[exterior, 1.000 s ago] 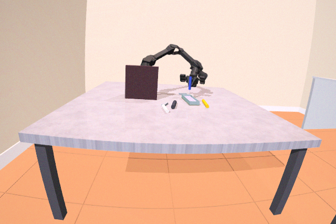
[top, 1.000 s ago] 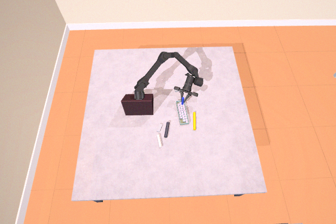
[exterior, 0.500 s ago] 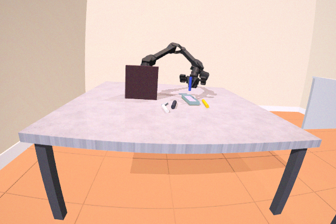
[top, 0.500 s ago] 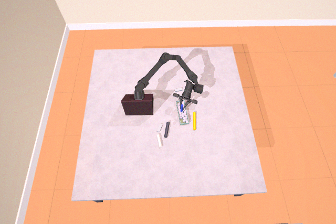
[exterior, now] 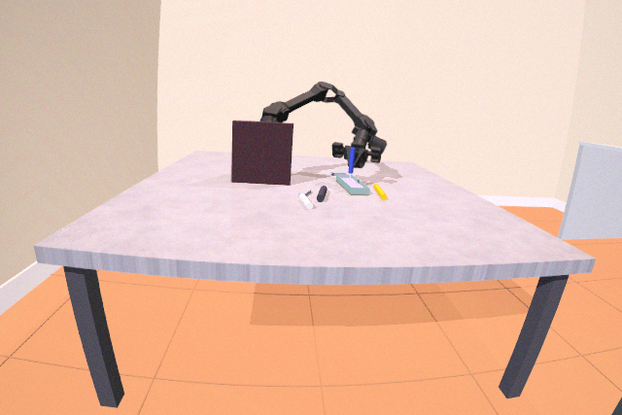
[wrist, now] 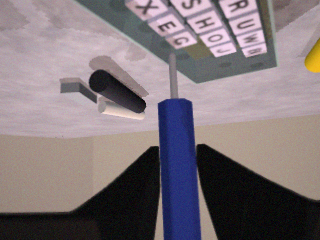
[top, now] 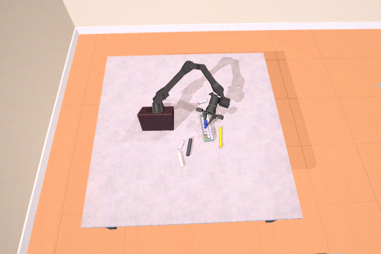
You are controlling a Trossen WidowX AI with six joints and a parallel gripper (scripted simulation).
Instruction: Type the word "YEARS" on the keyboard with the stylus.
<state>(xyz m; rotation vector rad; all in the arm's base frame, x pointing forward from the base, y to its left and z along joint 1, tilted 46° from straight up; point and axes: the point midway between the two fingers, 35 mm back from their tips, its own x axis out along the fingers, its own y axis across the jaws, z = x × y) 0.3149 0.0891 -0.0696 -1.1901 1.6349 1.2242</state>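
My gripper (top: pixel 206 123) (exterior: pixel 352 161) (wrist: pixel 177 153) is shut on the blue stylus (top: pixel 205 124) (exterior: pixel 351 160) (wrist: pixel 177 175). The stylus is held nearly upright with its thin grey tip down, over the teal-framed keyboard (top: pixel 209 140) (exterior: pixel 359 192) (wrist: pixel 225 67). In the wrist view the tip shows by the G key, over the teal frame along the key rows. Whether the tip touches anything cannot be told. Keys X, E, G, S, H, O, J, R, U and W can be read in the wrist view; the other keys are cut off or unclear.
A yellow stick (top: pixel 220 137) (exterior: pixel 380 191) (wrist: pixel 314 59) lies right of the keyboard. A black stick (top: pixel 189 146) (exterior: pixel 322 193) (wrist: pixel 117 91), a white stick (top: pixel 181 159) (exterior: pixel 305 200) (wrist: pixel 121 109) and a small pale bracket (top: pixel 181 144) lie left. A dark box (top: pixel 157 122) (exterior: pixel 260 152) carries the arm's base.
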